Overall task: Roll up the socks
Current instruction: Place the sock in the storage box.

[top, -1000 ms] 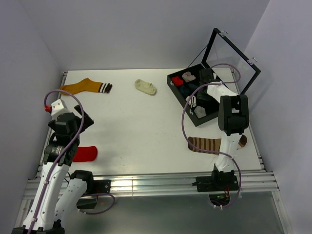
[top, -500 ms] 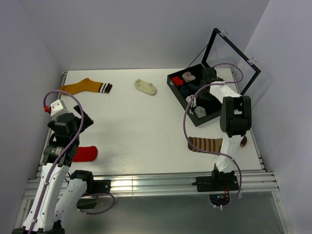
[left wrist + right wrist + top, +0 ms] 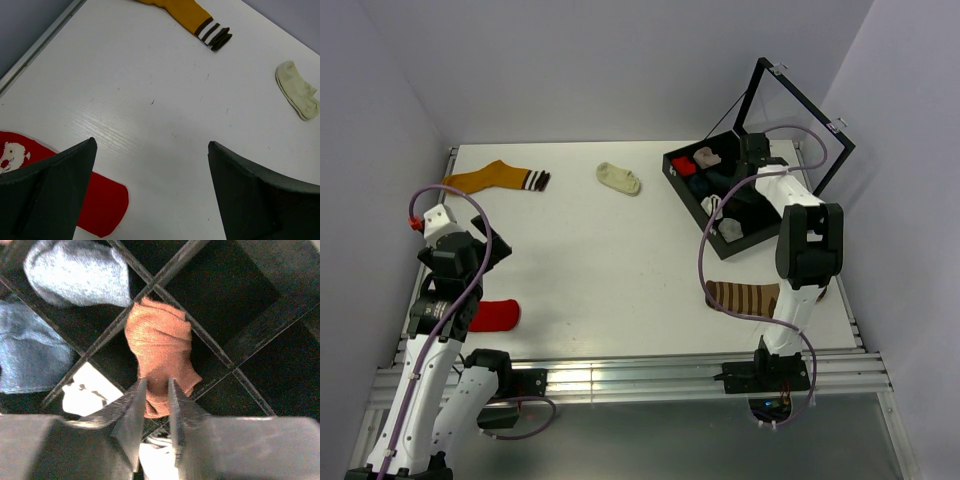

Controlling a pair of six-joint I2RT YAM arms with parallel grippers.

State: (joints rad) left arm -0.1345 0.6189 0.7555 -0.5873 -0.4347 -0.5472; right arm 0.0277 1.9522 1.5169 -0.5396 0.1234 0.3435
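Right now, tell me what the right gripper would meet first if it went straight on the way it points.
Most likely the rolled orange-brown sock, dead ahead of the right gripper in a cell of the black box; whether they already touch is unclear.

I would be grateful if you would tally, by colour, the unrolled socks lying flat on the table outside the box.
mustard sock: 1
cream sock: 1
red sock: 1
brown striped sock: 1
Total: 4
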